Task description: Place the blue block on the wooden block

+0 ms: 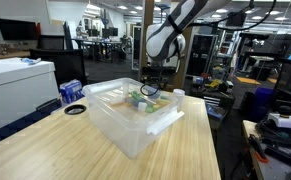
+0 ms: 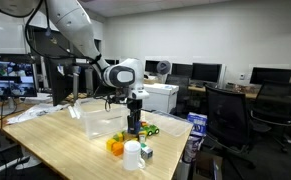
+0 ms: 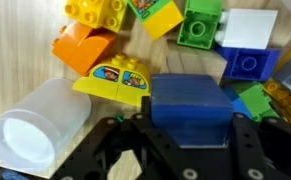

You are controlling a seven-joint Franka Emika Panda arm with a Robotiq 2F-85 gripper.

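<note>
The blue block (image 3: 190, 100) is a plain solid-blue block lying between my gripper's (image 3: 190, 135) two black fingers in the wrist view. The fingers press against its left and right sides, low over the wooden table. In both exterior views the gripper (image 2: 135, 128) (image 1: 150, 92) hangs down among a cluster of toy bricks beside the clear bin. A plain wooden block shows just beyond the blue block in the wrist view.
Around the gripper lie a yellow picture brick (image 3: 110, 80), an orange brick (image 3: 85, 45), a green brick (image 3: 200, 22), a white-and-blue brick (image 3: 247, 40) and a white cup (image 3: 35, 125). A clear plastic bin (image 1: 135, 120) stands on the table, and a blue-and-white carton (image 2: 197, 125) is just beyond the table's edge.
</note>
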